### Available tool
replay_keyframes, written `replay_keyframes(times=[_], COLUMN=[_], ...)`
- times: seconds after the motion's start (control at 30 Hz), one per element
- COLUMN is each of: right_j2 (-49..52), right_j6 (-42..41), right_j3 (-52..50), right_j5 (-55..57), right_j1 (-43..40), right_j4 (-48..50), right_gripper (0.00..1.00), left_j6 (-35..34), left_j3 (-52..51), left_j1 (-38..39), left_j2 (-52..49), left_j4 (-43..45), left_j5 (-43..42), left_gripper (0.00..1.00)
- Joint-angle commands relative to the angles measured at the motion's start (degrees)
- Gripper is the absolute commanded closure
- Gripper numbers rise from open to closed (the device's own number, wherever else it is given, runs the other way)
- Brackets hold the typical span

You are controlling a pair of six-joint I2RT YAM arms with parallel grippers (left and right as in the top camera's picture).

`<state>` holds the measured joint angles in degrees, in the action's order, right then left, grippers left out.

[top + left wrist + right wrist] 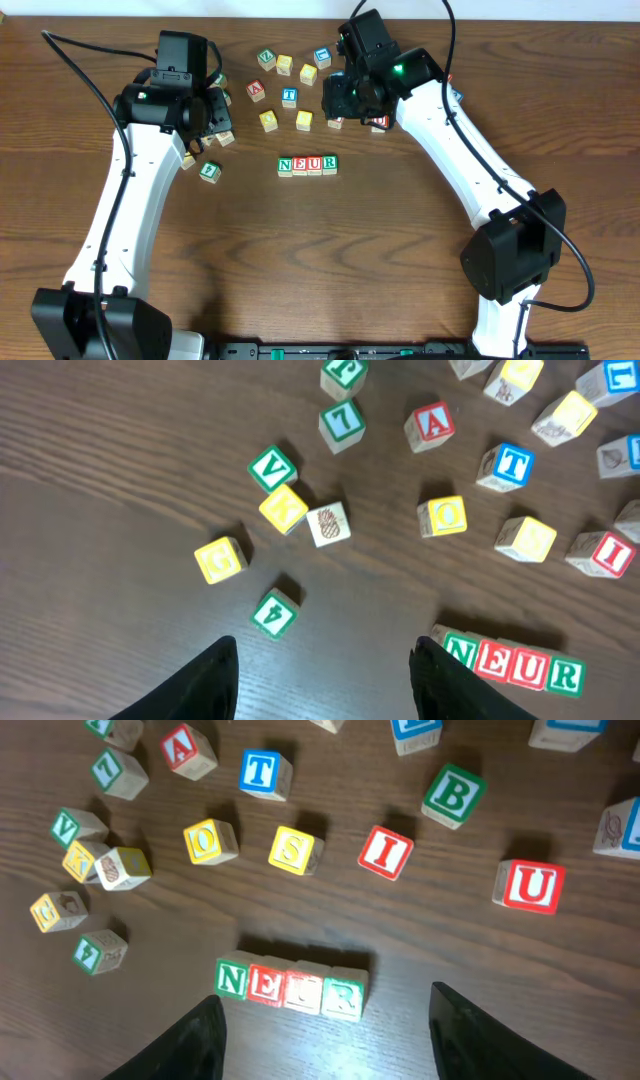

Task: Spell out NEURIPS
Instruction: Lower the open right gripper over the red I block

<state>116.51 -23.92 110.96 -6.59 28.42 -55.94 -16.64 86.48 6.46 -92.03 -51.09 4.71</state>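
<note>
Right end effector (pixel 322 1020) spread wide, empty, above the scattered blocks near the far edge. Left end effector (pixel 322 660) wide too, empty. NEUR row (pixel 307 165) sits mid-worktop; red I block (pixel 386 852) loose behind it. Dark wood-grain worktop (pixel 300 260).

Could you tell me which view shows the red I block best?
The right wrist view: the red I block sits whole and legible. The left wrist view catches it near the edge; overhead, the right arm mostly covers it.
</note>
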Motion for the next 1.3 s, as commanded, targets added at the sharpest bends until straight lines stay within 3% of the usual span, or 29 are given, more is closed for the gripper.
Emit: replay_keyframes(times=[0.0,0.83,1.27], right_j2=[-1.09,0.13,9.29], right_j6=[-0.13,2.32,-4.81], right_j3=[1.40,3.37,3.37], right_j5=[1.25,6.05,7.80], right_j1=[0.50,0.50,0.55], right_j4=[-0.72,4.39,6.93], right_gripper=[0.39,0.41,0.47], left_j6=[0.55,0.55,0.55], left_j3=[-0.02,-0.02,-0.02], left_j1=[-0.28,-0.28,-0.28], left_j2=[1.05,1.05,1.05], left_j4=[0.17,0.13,-0.96], left_j5=[0.92,0.92,0.92], left_gripper=[0.46,0.45,0.45])
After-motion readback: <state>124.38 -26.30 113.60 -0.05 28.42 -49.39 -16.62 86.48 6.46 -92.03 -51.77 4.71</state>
